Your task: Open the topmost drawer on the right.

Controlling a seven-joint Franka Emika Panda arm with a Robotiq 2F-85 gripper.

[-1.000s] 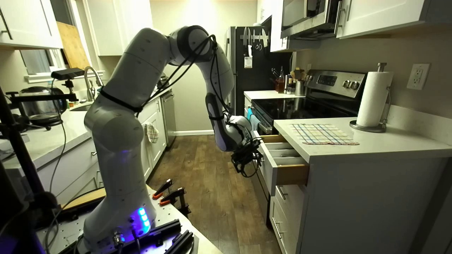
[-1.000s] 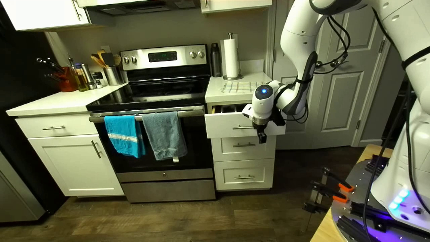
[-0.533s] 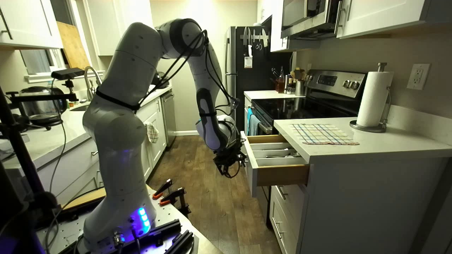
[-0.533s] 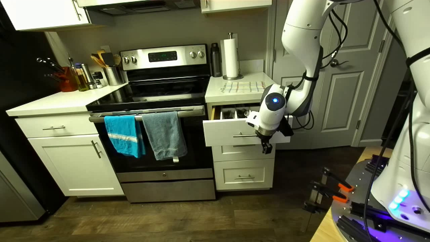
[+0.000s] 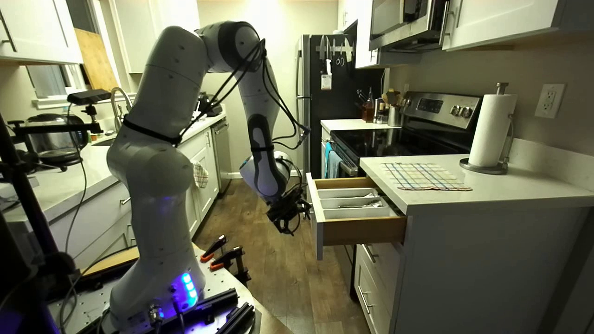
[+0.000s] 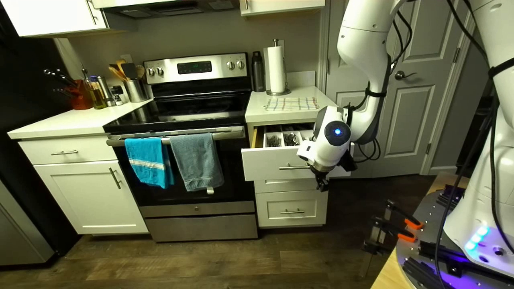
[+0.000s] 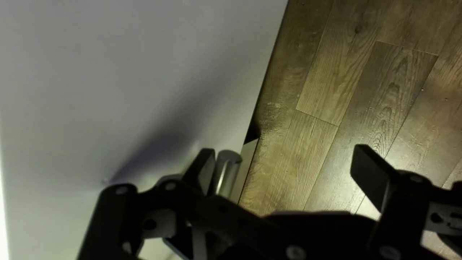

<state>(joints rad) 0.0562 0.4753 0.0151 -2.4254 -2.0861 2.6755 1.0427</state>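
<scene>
In an exterior view, a broad aisle of floor (image 5: 278,264) ran down to six o'clock. From beneath the edge of the worktop (image 5: 501,192) at three, the topmost drawer (image 5: 364,231), white-fronted and wood-sided, jutted far toward nine. The tool (image 7: 283,162) was spread wide, clamping nothing, one finger (image 7: 206,173) just beside the handle (image 7: 226,173).

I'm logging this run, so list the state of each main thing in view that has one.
Shallow white-fronted topmost drawer: open, metal cutlery showing inside
Black two-finger gripper: open, one finger behind the drawer's silver bar handle
White middle drawer: shut
White bottom drawer: shut
Black-glass oven door: shut
Bright blue cloth towel: hanging
Grey-blue cloth towel: hanging
Checked cloth mat: lying flat
White paper-towel roll: upright
Blue base lights: lit
</scene>
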